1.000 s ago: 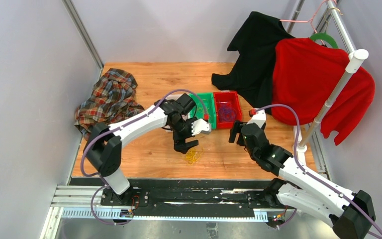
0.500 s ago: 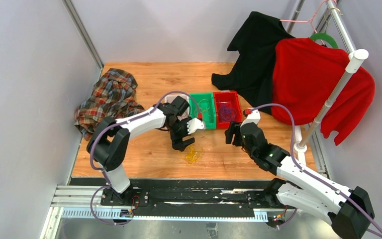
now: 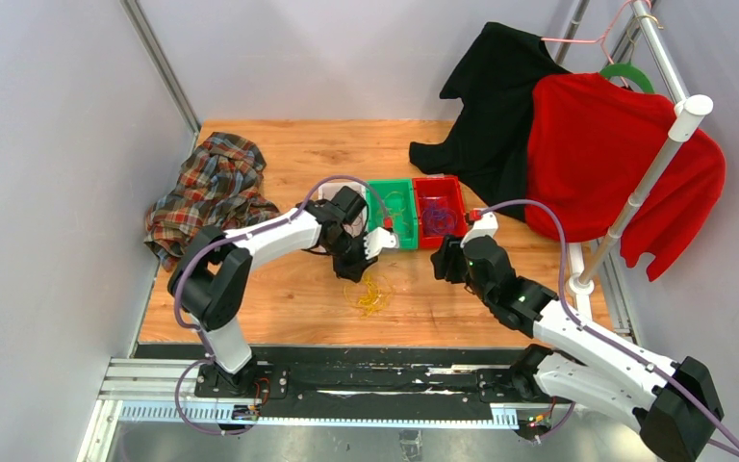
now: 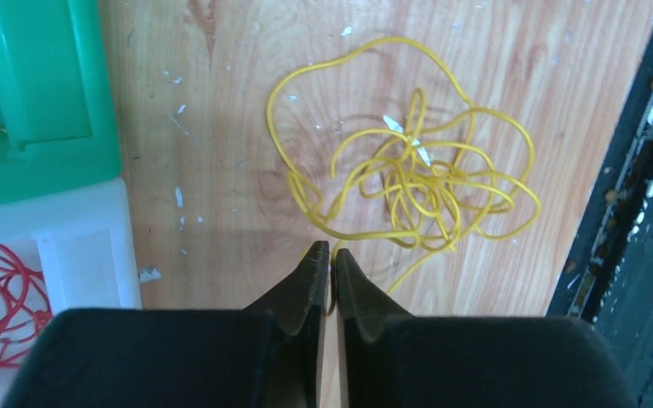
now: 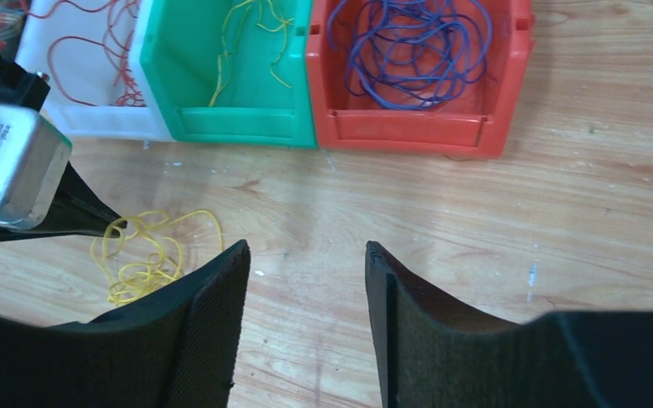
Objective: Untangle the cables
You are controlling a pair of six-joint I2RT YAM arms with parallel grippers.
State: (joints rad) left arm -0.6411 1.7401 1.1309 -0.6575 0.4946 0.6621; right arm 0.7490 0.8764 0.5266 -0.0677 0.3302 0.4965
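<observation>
We are looking into a robotics lab test cell: grey panel walls (image 3: 48,144) on aluminium posts (image 3: 159,63) enclose a wooden table (image 3: 289,144). Robot arms (image 3: 269,236) are bolted to a black rail (image 3: 375,377), among staged props: clothes rack (image 3: 649,164), plastic bins (image 5: 408,127) and cables (image 4: 408,183).

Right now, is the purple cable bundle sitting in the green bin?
No, the purple cable bundle lies in the red bin; the green bin holds yellow strands.

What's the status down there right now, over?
Left gripper shut, seemingly pinching a strand of the yellow cable. Right gripper open, holding nothing. Cable tangled on the table beside the green bin. Nothing in the way.
</observation>
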